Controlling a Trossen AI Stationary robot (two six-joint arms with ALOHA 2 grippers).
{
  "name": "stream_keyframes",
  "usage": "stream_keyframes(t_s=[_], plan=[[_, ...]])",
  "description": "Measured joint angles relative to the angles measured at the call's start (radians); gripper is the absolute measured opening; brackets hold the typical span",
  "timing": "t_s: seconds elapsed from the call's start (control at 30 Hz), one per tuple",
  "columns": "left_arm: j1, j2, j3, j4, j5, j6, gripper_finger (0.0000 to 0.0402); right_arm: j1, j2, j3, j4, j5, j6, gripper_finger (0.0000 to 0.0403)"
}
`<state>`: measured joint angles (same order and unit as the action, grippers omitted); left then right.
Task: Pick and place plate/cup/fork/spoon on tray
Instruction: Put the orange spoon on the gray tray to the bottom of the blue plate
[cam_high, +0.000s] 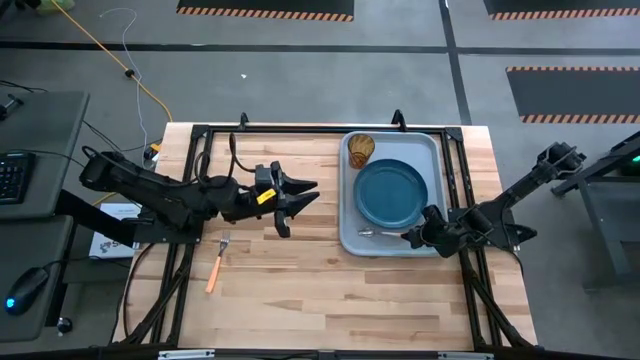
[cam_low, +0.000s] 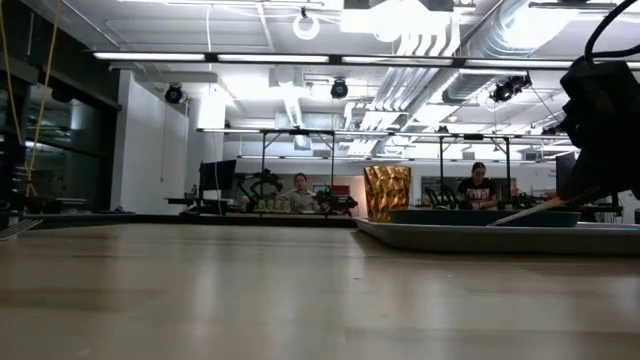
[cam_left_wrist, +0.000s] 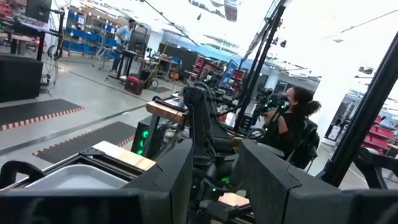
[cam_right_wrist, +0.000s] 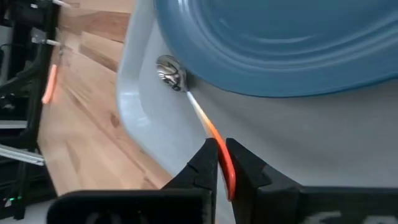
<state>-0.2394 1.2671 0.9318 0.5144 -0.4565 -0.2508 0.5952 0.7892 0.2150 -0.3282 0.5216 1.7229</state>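
The light blue-grey tray (cam_high: 347, 215) lies at the table's right. On it are the dark blue plate (cam_high: 392, 192) and, at its far left corner, the amber cup (cam_high: 361, 148). The spoon (cam_high: 378, 233) lies on the tray's near strip beside the plate. My right gripper (cam_high: 413, 238) is shut on its handle. The orange-handled fork (cam_high: 217, 263) lies flat on the wood at the near left. My left gripper (cam_high: 300, 203) is open and empty, above the table's middle, left of the tray. My right gripper pinches the spoon's orange handle (cam_right_wrist: 219, 147) between its two fingers, toward the handle's free end. The fingers come from the table's right, slanting down, roughly along the spoon. The silver bowl (cam_right_wrist: 169, 70) is down on the tray floor against the plate's rim; the handle slants up (cam_low: 535, 210).
Black frame rails (cam_high: 190, 180) run along the table's edges. People sit at desks in the room behind the table (cam_low: 300, 195). Bare wood lies between the fork and the tray (cam_high: 290, 280).
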Motion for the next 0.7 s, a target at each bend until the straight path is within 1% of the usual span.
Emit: stream_keyframes(t_s=[0.27,0.53,0.7], plan=[[0.0,0.0,0.0,0.0,0.0,0.001,0.0122,-0.033,0.002,0.0,-0.053,-0.071,-0.003,0.0049],[0.0,0.0,0.0,0.0,0.001,0.001,0.0122,-0.064,0.001,-0.001,-0.115,-0.091,0.005,0.0099],[0.0,0.0,0.0,0.0,0.001,0.001,0.0122,-0.085,0.001,-0.001,-0.172,-0.159,0.005,0.012]])
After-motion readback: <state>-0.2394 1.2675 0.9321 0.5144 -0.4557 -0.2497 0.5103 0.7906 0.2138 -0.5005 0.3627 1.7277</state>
